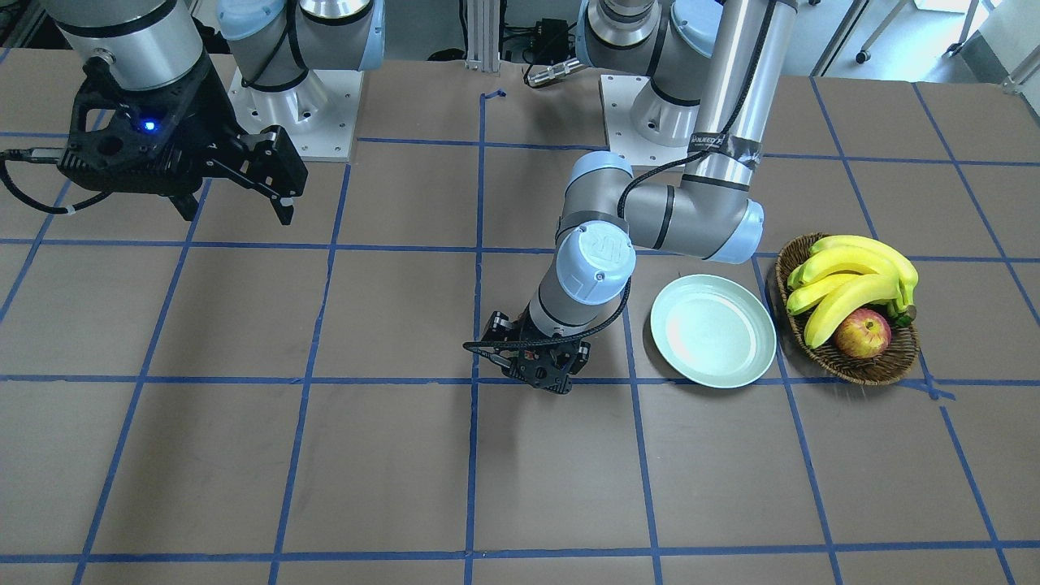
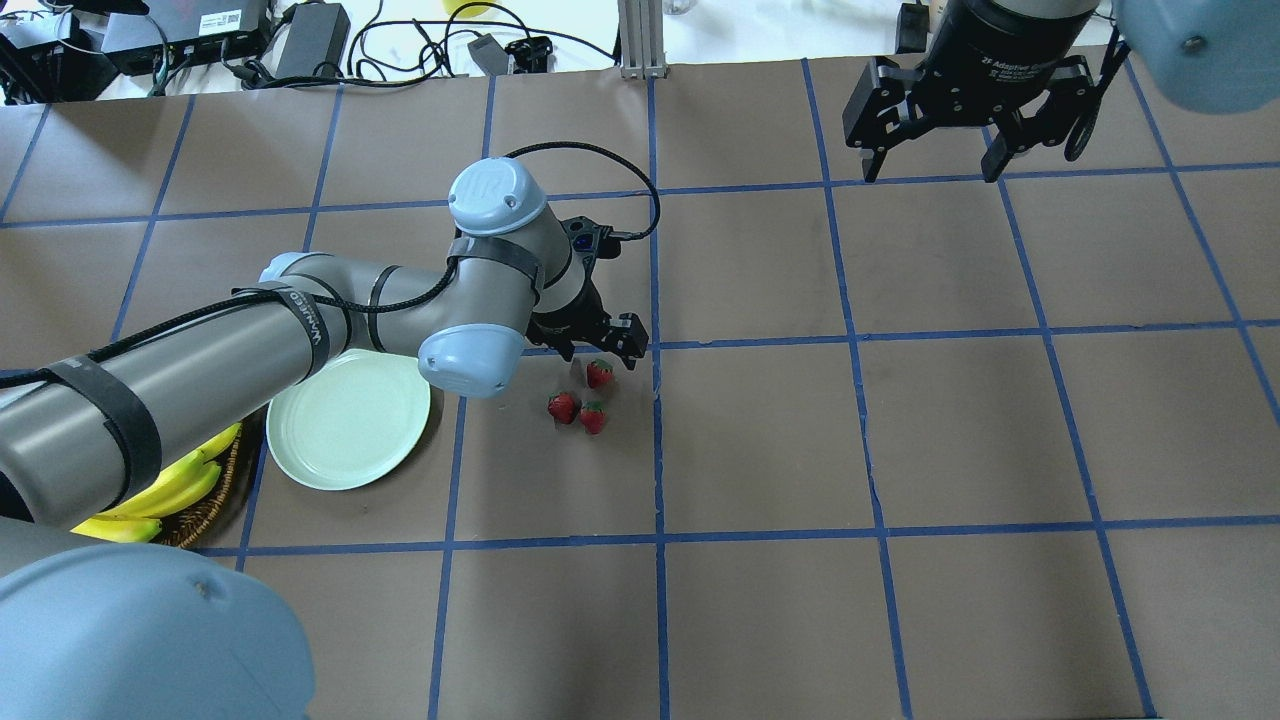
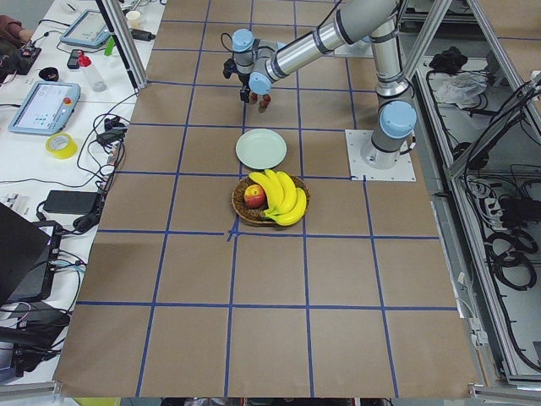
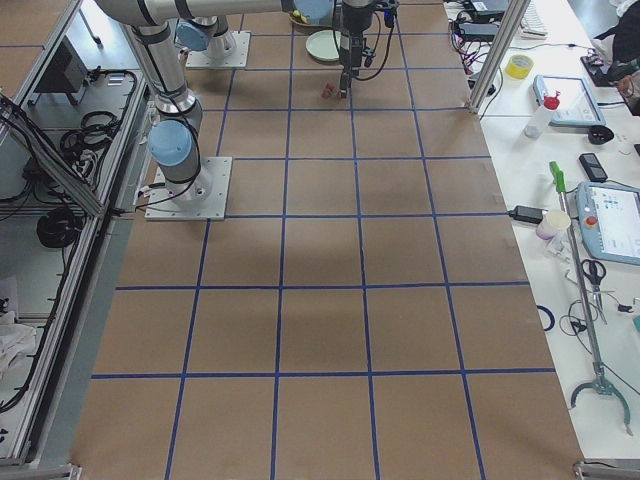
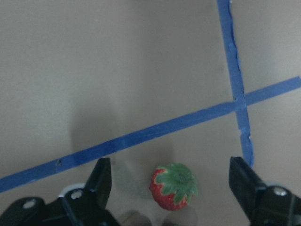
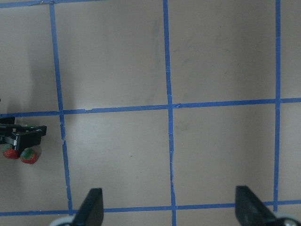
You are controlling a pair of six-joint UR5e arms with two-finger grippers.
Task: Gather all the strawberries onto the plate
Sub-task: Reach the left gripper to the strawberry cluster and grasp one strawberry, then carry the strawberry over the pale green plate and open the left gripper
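A: Strawberries (image 2: 563,406), all three, lie on the table (image 2: 760,450) near the empty plate (image 2: 340,430) overhead; your left gripper (image 2: 602,352) hangs spread over one, your right gripper (image 2: 932,165) spread, well apart.
B: And the left wrist view?
A: The strawberry (image 5: 174,186) sits between open fingers (image 5: 101,181), ungrasped. First pick, I'd judge: lower, then close.

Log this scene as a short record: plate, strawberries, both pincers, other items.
plate: empty
strawberries: three, clustered on the table, off the plate
left pincer: open, fingers either side of one strawberry
right pincer: open, raised, far from the strawberries
basket: holds bananas and an apple
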